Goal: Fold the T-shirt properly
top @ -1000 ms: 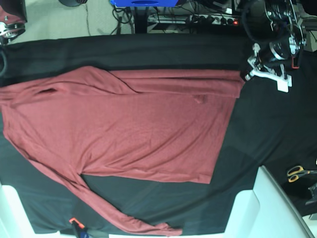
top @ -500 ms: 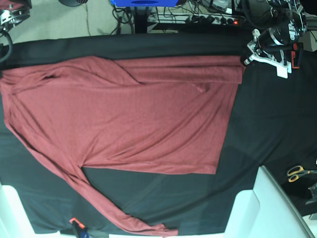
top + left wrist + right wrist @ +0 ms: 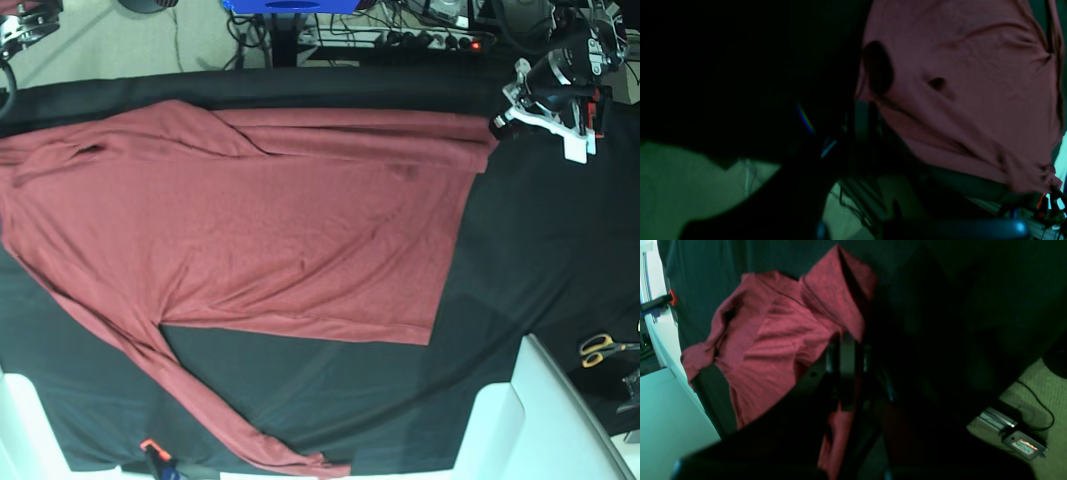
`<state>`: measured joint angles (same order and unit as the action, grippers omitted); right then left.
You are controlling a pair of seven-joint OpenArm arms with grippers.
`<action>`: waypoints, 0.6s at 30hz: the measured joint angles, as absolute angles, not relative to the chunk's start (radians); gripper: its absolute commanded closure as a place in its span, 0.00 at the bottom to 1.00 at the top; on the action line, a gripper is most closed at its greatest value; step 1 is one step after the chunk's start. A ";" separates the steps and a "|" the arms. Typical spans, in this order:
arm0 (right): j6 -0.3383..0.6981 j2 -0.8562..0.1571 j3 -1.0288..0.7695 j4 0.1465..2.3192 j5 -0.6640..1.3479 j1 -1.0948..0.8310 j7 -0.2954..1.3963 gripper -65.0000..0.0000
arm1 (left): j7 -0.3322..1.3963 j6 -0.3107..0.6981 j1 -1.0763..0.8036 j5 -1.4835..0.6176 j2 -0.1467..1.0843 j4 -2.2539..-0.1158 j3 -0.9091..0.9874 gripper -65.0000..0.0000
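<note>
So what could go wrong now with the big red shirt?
Both tools pinch the far edge of the T-shirt: the left tool at one corner, the right at the other.
1. The long sleeve trails near the table's front edge and could slip off.
2. A corner might slide out of a pinch, and the shirt would crumple.
3. Uneven pulling could leave it wrinkled.

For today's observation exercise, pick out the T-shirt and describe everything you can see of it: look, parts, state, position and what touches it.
The T-shirt is a plain rust-red, soft-looking knit with long sleeves. It lies spread out, mostly flat, on the black table cloth. One sleeve trails toward the near edge; the other is folded along the far edge. The left gripper pinches its far hem corner; the right gripper is shut on the fabric at the opposite end. Light wrinkles cross the body.
</note>
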<state>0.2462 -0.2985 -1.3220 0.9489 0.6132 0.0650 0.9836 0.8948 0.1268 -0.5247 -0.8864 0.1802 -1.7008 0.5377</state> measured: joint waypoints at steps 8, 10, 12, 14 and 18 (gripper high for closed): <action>0.244 -0.296 -1.322 0.947 0.613 0.049 1.008 1.00 | 0.894 0.127 -0.554 -0.884 0.180 -1.700 0.538 1.00; 0.244 -0.295 -1.322 0.947 0.613 0.042 1.008 1.00 | 0.887 0.127 -0.570 -0.883 0.183 -1.700 0.537 1.00; 0.244 -0.293 -1.322 0.947 0.614 0.037 1.005 1.00 | 0.888 0.127 -0.580 -0.878 0.183 -1.697 0.537 1.00; 0.244 -0.277 -1.322 0.947 0.609 0.033 0.992 1.00 | 0.887 0.127 -0.577 -0.879 0.183 -1.679 0.537 1.00; 0.244 -0.239 -1.322 0.947 0.606 0.033 0.973 0.99 | 0.884 0.120 -0.571 -0.878 0.183 -1.637 0.537 1.00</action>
